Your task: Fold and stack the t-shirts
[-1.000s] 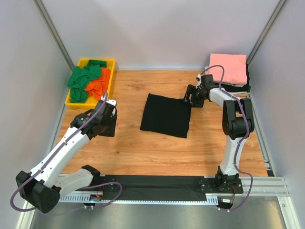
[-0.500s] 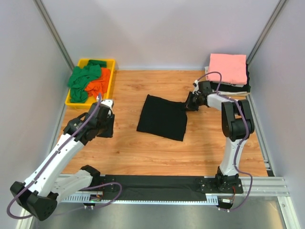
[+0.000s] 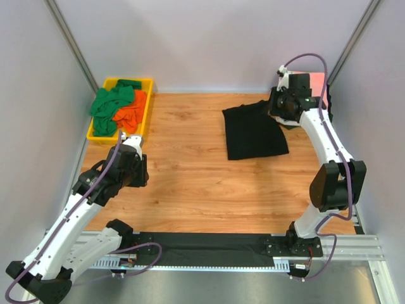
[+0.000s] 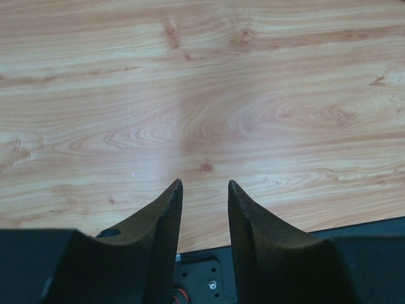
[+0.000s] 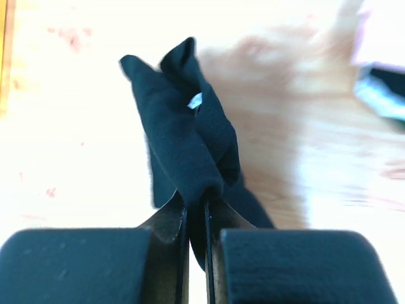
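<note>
The left gripper (image 4: pixel 204 187) hangs over the table (image 3: pixel 190 183), jaws apart and empty. Farther back, the right gripper (image 5: pixel 196 197) is clamped on an edge of the folded black t-shirt (image 3: pixel 253 132), just beside the pink-topped stack (image 3: pixel 315 81), so it likely needs only stacking. Green t-shirts (image 3: pixel 109 104) and an orange t-shirt (image 3: pixel 131 114) lie crumpled in the yellow tray (image 3: pixel 150 95), unfolded. No writing is readable.

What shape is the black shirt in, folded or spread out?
Folded: the black t-shirt lies as a compact rectangle, its far corner bunched between the right fingers.
</note>
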`<state>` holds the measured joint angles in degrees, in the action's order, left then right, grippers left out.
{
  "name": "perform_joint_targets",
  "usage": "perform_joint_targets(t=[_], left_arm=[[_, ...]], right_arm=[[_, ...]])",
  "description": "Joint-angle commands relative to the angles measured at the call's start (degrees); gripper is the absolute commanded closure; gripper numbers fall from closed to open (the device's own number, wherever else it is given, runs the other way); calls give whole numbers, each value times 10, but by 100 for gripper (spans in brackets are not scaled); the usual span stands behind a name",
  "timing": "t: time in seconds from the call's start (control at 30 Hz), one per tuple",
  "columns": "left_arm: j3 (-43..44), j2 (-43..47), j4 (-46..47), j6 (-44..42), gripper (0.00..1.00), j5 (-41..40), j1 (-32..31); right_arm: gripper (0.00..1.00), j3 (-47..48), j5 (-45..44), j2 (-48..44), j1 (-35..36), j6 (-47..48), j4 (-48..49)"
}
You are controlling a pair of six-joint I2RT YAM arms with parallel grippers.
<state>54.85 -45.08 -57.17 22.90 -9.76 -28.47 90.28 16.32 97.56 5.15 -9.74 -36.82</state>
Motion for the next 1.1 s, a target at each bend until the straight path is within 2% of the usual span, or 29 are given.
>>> perform_joint_targets(t=[0.0, 0.17, 0.4, 0.67, 1.07], left_arm=[[2, -3, 18, 7, 58, -1, -1], [-1, -9, 19, 7, 58, -1, -1], [1, -25, 19, 7, 58, -1, -1], [3, -48, 16, 8, 59, -4, -1], [3, -66, 14, 11, 59, -13, -1]], right_arm=[[100, 65, -30, -20, -22, 60, -35], [100, 126, -23, -10, -68, 91, -46], [100, 222, -15, 27, -89, 144, -45], [100, 365, 6, 82, -118, 148, -49], [100, 504, 22, 146, -159, 138, -44]])
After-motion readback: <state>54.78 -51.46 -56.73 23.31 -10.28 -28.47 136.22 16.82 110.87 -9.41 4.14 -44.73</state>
